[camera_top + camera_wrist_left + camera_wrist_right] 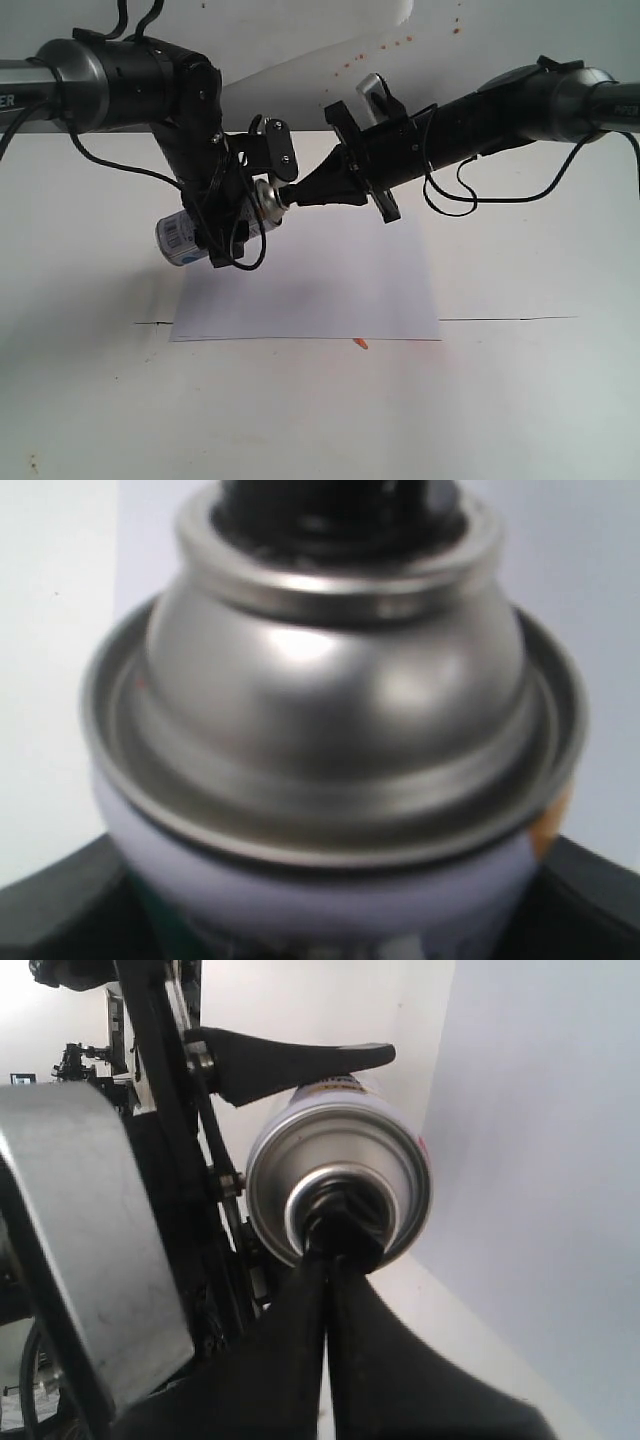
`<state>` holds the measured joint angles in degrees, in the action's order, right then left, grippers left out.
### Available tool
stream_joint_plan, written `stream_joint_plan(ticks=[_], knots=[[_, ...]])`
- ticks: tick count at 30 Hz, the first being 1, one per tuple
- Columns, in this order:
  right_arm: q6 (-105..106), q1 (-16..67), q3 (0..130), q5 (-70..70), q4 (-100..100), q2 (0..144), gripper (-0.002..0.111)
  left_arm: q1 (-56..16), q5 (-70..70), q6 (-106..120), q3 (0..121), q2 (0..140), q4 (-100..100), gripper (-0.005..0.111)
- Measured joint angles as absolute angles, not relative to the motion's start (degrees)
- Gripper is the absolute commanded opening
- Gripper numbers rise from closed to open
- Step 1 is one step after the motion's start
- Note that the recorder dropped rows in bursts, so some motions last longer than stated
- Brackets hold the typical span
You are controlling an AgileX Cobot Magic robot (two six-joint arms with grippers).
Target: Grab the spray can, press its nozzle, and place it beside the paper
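- Table (560, 400): a white surface is seen across the exterior view. It is crossed by a thin dark line (510, 319) that is interrupted by the sheet.
- Paper (330, 290): a blank white sheet is laid flat at the middle of the table. Its far part is screened by both arms.
- Left gripper (228, 222): it is clamped on the body of the spray can, whose middle is thereby hidden. Dark fingers (60, 910) are seen flanking the label in the left wrist view.
- Right gripper (296, 194): its jaws are pressed together, and the tips are set against the top of the can.
- Spray can (180, 238): it is held off the table, roughly on its side. The labelled base is turned to the left and the domed shoulder to the right, over the sheet's far left corner as seen in the exterior view.
- Cables (450, 200): black loops are hung beneath both arms.
- Nozzle (340, 1215): the black cap is largely masked by the right fingertips.
- Orange speck (361, 343): it is seen at the sheet's near edge.
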<state>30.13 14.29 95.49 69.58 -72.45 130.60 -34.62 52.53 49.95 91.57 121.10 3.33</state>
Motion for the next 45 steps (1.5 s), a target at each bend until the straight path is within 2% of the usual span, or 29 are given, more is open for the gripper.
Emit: stream_joint_plan(ticks=[35,45], knots=[[30.2,14.2,95.5,69.8,-72.7,131.2,0.0,-34.8,52.7,50.1,91.6,121.1,4.1,0.0],[30.0,7.9,94.5,64.9,-61.2,125.6,0.0,-35.6,52.0,50.1,91.6,121.1,1.9,0.0]])
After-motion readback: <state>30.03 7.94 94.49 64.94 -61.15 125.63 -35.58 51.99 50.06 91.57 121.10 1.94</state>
